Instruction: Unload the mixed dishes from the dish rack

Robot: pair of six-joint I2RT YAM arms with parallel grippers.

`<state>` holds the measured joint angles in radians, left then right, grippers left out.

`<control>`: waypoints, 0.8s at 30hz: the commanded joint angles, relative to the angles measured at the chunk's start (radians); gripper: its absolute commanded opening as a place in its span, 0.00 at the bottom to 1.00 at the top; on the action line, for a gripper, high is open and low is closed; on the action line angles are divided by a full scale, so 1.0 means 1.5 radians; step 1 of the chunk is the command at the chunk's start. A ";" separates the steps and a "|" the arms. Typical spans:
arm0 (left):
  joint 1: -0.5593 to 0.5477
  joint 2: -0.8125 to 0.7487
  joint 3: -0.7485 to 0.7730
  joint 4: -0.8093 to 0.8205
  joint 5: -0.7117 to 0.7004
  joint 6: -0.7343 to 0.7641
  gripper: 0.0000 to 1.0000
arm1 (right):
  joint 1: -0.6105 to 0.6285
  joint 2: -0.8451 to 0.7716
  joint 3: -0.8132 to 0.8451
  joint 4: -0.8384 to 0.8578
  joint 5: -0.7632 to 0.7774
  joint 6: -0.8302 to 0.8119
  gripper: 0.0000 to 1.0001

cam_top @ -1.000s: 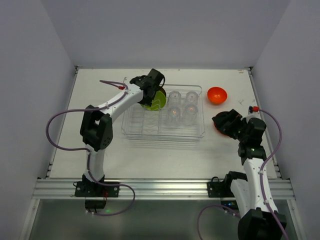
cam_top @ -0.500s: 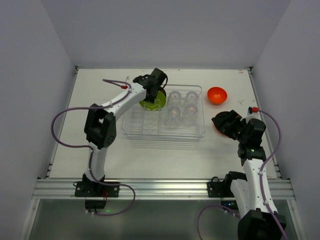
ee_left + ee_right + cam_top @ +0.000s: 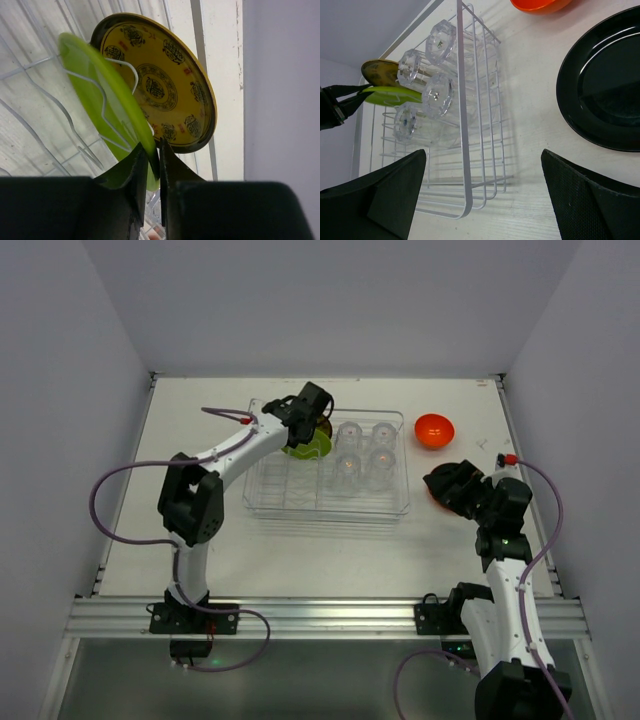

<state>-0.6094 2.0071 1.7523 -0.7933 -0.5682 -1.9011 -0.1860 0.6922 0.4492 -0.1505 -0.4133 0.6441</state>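
The dish rack stands mid-table with several clear glasses in its right half. Just left of the glasses a green plate stands on edge in the wire dividers, and a patterned yellow plate stands right behind it. My left gripper is shut on the green plate's rim, one finger on each face. From above, that gripper sits over the green plate. My right gripper hangs open over bare table beside a black plate, holding nothing.
An orange bowl rests on the table beyond the rack's right end. My right gripper hovers just right of the rack. White walls close in the table on three sides.
My left gripper's jaws have closed onto the green plate's rim, and the left forearm has shifted slightly. The right arm has not moved.
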 commanded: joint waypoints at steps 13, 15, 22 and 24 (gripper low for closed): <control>-0.044 -0.060 -0.033 -0.033 -0.114 -0.058 0.00 | 0.000 -0.002 -0.006 0.030 -0.024 0.004 0.99; -0.060 -0.070 -0.032 -0.040 -0.134 -0.070 0.00 | 0.000 -0.001 -0.007 0.030 -0.026 0.003 0.99; -0.120 -0.131 -0.030 -0.041 -0.301 -0.097 0.00 | 0.000 0.000 -0.007 0.031 -0.028 0.003 0.99; -0.136 -0.149 -0.035 -0.043 -0.329 -0.097 0.00 | 0.000 0.000 -0.007 0.030 -0.028 0.003 0.99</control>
<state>-0.7826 1.8736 1.7035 -0.7921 -0.8501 -1.9881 -0.1860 0.6933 0.4381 -0.1413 -0.4381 0.6445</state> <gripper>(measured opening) 0.092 0.989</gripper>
